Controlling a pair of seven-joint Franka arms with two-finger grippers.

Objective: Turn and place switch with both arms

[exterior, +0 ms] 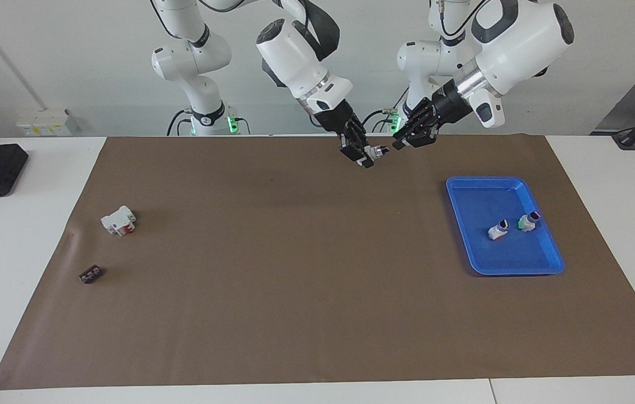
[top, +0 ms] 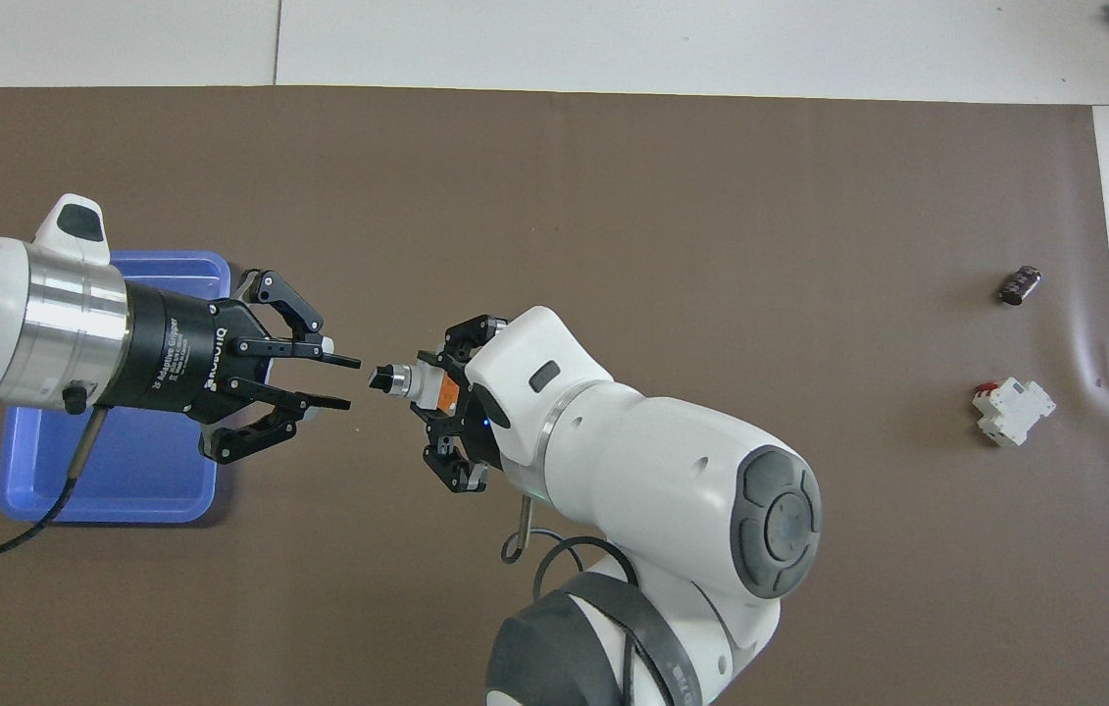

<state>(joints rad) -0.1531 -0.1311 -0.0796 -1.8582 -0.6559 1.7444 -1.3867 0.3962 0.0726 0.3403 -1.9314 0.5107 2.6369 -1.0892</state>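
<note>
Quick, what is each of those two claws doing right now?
Left gripper: open, empty, fingertips just short of the knob.
Right gripper: shut on the switch, held up over the mat.

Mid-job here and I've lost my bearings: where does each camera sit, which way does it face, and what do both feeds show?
Facing view: high across the table, looking at the robots; both white arms, bases included, show at the top, above the brown mat.
Overhead view: high above the robots' end, looking forward and steeply down; the left arm enters from the left, the right from below, bases unseen.
Shared: the right tool gripping the switch, the left tool just short of its knob, the blue tray, the white block.
</note>
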